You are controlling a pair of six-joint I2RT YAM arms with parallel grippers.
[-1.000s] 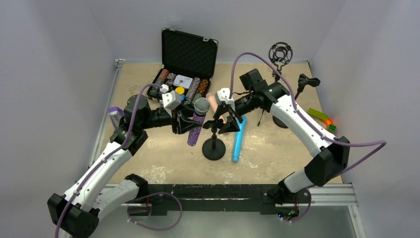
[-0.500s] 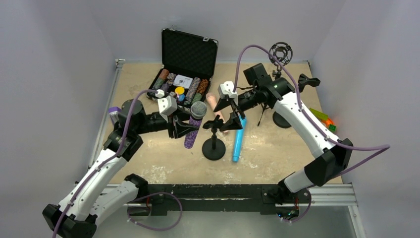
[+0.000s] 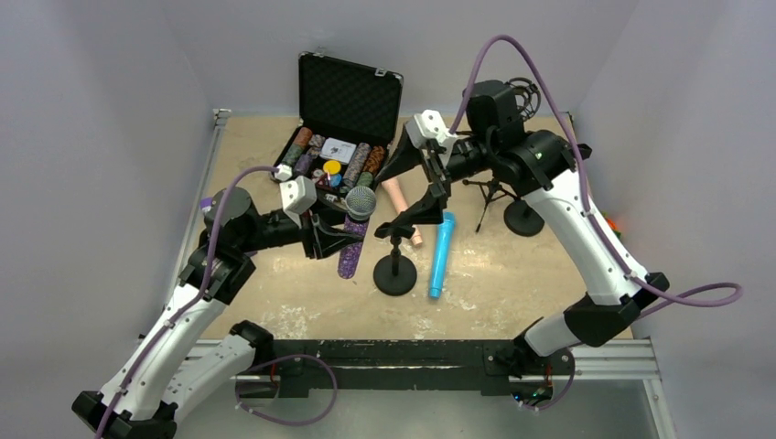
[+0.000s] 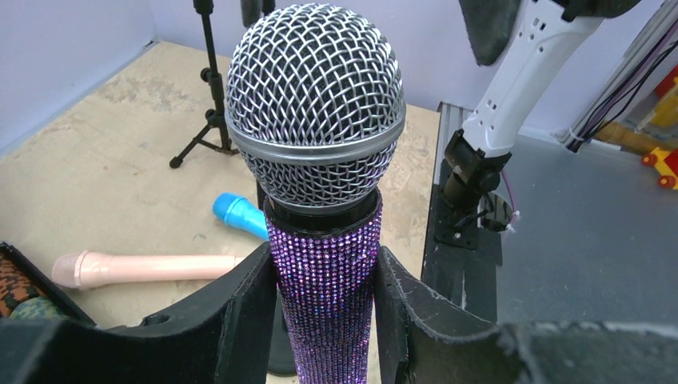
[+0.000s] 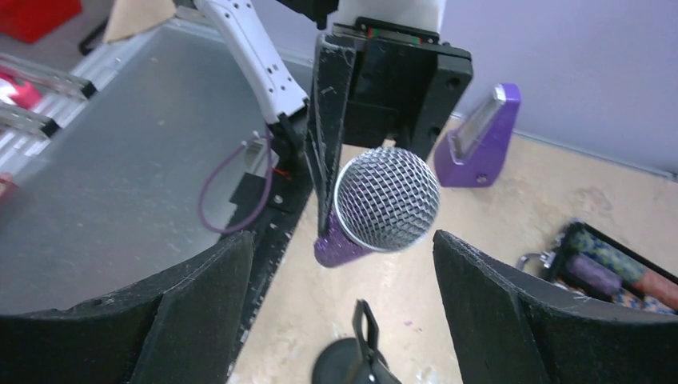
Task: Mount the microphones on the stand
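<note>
Tabletop — purple microphone between left fingers

White shells on both arms, the left arm and the right arm, with chunky black joints. A purple cable trails along each. White camera boxes at the wrists; black wedge fingers, edges scuffed grey.

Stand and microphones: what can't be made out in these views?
- Stand: right wrist view, cut off by the bottom edge.
- Blue mic: left wrist view, mostly behind the purple mic.
- Pink mic: top view, partly under the right pincer.
</note>
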